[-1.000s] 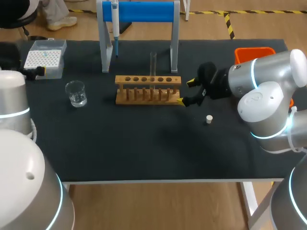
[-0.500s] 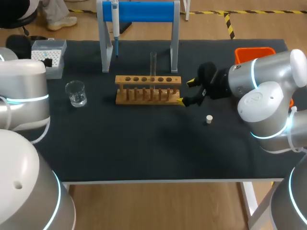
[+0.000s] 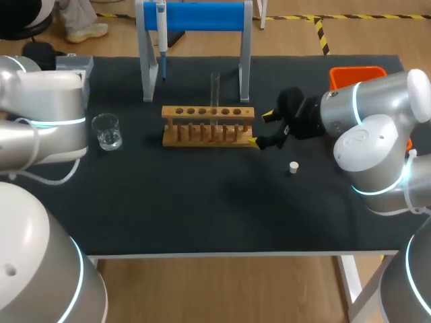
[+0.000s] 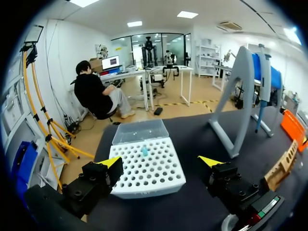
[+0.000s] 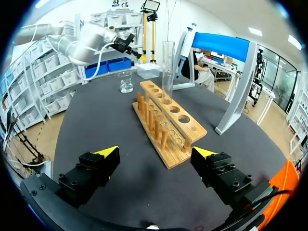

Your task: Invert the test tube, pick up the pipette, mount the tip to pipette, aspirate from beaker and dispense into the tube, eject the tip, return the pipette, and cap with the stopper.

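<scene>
- Wooden rack (image 3: 207, 125), one only, stands mid-worktop (image 3: 202, 202). One glass test tube (image 3: 215, 87) stands upright in a hole of its top bar.
- One beaker (image 3: 106, 130) sits left of the rack, apart from it.
- One white stopper (image 3: 293, 166) lies on the worktop, to the right of the rack and nearer the front edge.
- One pipette (image 3: 161, 40) hangs on the one blue-barred stand (image 3: 202, 16) behind the rack.
- One orange bin (image 3: 357, 72) is at the back right.
- One white tip box (image 4: 147, 163) sits at the back left corner. It lies just ahead of the left jaws, which stand apart and touch nothing.
- Right jaws stand apart just beside the rack's right end, with nothing between them.
- Since a second ago the left arm (image 3: 47, 101) has swung toward the back and to the right and now covers most of the tip box in the head view.
- The right arm (image 3: 363, 114) and everything on the worktop lie as they did.
</scene>
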Controlling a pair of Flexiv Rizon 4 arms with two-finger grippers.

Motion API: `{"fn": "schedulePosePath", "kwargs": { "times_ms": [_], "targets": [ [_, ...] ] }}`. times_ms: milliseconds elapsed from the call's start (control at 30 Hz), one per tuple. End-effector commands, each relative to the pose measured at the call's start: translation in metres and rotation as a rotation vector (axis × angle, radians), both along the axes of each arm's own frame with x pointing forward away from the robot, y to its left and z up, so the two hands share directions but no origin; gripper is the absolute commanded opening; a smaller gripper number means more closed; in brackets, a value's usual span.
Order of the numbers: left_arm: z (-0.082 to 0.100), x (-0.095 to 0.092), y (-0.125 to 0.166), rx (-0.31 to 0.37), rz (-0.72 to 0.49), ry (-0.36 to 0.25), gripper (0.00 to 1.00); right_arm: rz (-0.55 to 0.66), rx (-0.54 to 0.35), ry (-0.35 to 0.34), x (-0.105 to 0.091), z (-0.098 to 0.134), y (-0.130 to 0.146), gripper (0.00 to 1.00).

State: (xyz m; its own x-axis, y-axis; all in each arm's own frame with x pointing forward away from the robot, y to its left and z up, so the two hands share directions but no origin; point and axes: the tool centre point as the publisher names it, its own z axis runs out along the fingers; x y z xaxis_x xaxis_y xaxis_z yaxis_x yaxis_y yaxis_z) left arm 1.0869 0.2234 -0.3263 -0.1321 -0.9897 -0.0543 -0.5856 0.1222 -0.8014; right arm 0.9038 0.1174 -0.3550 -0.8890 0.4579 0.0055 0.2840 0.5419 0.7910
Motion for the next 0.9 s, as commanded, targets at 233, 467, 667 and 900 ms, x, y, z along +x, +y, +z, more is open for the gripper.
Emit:
{"fn": "schedulePosePath", "kwargs": {
  "times_ms": [233, 467, 667, 900],
  "targets": [
    [-0.019, 0.034, 0.001, 0.012, 0.022, 0.012, 0.60, 0.002, 0.002, 0.000, 0.000, 0.000, -0.001, 1.00],
    [-0.022, 0.040, 0.006, 0.003, 0.047, 0.015, 0.49, 0.002, 0.002, 0.000, 0.000, 0.000, -0.001, 1.00],
    [-0.025, 0.044, 0.010, -0.004, 0.068, 0.015, 0.48, 0.002, 0.002, 0.000, 0.000, 0.000, -0.001, 1.00],
    [-0.028, 0.048, 0.016, -0.019, 0.103, 0.012, 0.47, 0.002, 0.002, 0.000, 0.000, 0.000, -0.001, 1.00]
  ]
}}
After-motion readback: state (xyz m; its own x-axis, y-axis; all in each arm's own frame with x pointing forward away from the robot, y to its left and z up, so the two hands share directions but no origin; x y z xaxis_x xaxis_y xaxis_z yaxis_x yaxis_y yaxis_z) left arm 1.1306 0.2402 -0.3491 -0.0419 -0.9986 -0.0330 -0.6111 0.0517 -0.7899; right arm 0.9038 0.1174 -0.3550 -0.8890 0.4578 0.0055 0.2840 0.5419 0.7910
